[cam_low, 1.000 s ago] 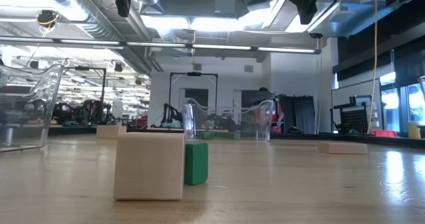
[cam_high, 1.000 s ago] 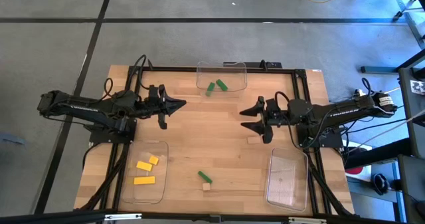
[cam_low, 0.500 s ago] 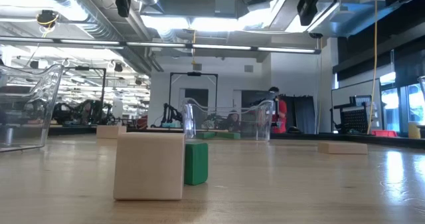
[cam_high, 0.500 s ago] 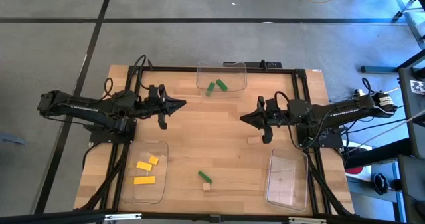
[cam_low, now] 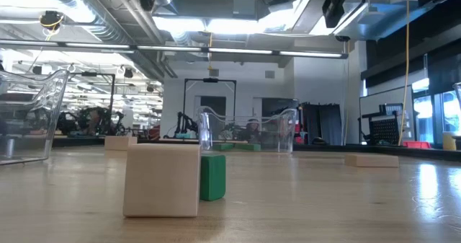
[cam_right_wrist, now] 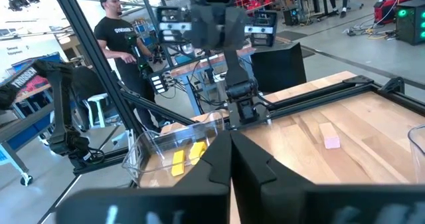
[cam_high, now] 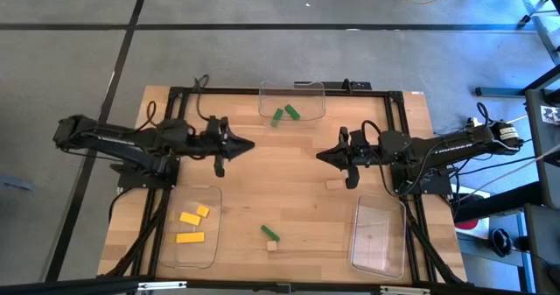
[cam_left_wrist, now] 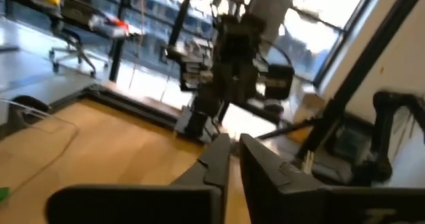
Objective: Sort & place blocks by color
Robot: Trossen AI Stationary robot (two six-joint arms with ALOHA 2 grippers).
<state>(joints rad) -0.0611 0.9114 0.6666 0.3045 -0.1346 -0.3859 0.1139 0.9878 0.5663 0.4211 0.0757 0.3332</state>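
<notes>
Three yellow blocks [cam_high: 190, 225] lie in the clear tray at the near left. Two green blocks [cam_high: 284, 115] lie in the clear tray at the far edge. A green block [cam_high: 269, 233] and a tan block [cam_high: 272, 245] rest side by side on the table near its front edge, and both show in the low view [cam_low: 162, 179]. Another tan block [cam_high: 332, 185] lies below my right gripper [cam_high: 320, 155], which hovers shut and holds nothing. My left gripper [cam_high: 252, 144] hovers at mid table with its fingers [cam_left_wrist: 219, 164] a narrow slit apart and nothing between them.
A clear tray [cam_high: 378, 234] with nothing in it stands at the near right. A black frame [cam_high: 289, 89] runs along the table's far edge and sides. Bare wood lies between the two grippers. A person in a dark shirt [cam_right_wrist: 118, 31] stands beyond the table.
My right gripper has shut in place on nothing. My left gripper has moved a little toward the table's right edge. No block has moved.
</notes>
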